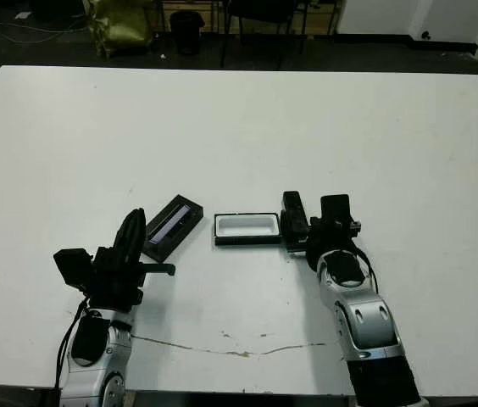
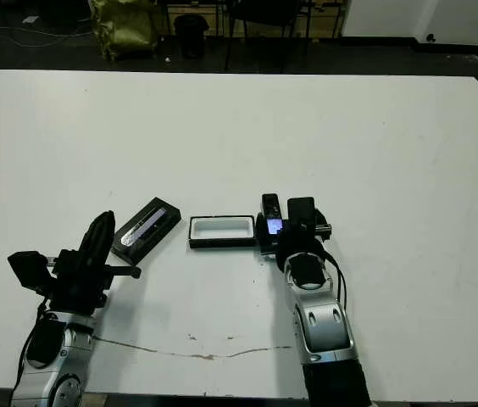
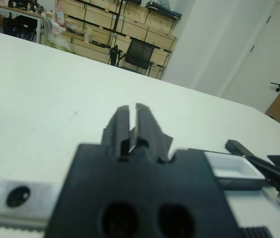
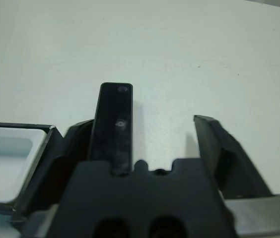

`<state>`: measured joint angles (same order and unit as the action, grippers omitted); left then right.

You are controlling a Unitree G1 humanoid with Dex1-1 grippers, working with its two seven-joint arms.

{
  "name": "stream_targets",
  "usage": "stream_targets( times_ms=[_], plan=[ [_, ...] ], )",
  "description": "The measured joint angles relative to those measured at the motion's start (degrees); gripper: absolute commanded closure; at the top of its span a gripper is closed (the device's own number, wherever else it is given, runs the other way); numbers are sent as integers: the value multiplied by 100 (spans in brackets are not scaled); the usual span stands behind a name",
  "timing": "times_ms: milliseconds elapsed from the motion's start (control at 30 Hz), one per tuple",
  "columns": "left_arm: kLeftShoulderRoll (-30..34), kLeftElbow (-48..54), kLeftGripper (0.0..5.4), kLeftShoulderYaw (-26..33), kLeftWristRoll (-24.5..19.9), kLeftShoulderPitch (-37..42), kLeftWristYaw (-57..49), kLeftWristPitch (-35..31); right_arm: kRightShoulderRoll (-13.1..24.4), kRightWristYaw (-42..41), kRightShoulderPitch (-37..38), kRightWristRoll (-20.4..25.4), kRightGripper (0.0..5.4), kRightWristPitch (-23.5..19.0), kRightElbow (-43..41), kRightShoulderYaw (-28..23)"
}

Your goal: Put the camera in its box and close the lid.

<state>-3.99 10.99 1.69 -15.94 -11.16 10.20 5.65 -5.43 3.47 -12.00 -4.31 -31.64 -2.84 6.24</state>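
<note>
Black fingers of the right gripper (image 4: 152, 136) stand spread apart, released, with the camera (image 4: 113, 126) lying between them, close against the finger nearer the box and clear of the other; the head views show that camera (image 1: 293, 220) flat on the white table (image 1: 239, 127), just beside the short end of the box (image 1: 247, 227); the left gripper (image 3: 130, 126) hangs above the table with its fingers pressed nearly together, clenched on nothing, near the lid (image 1: 172, 226), which lies flat and slanted on the box's other side, pale strip up; the box sits open, its white lining bare, holding nothing. Judging from this, a closing pinch might catch the box wall along with the camera, since the near finger sits so close to the rim, and drag the tray askew; an off-centre grasp on the slim bar could also let it twist or slip as it lifts.
</note>
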Motion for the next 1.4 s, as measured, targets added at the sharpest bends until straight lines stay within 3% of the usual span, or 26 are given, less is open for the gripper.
stream_targets(
  times_ms=[433, 833, 1033, 1400],
  plan=[
    [-4, -76, 540, 4, 3, 0, 7, 98, -382, 113, -226, 206, 448, 270, 614, -246],
    [1, -202, 540, 49, -12, -1, 157, 273, -397, 6, -333, 372, 455, 310, 775, -290],
    [-2, -250, 540, 66, -14, 3, 169, 301, -361, -204, -318, 576, 455, -78, 503, -342],
    [-5, -395, 540, 76, 9, 20, 237, 505, 243, -1078, 152, 1381, 456, -420, -492, -767]
  ],
)
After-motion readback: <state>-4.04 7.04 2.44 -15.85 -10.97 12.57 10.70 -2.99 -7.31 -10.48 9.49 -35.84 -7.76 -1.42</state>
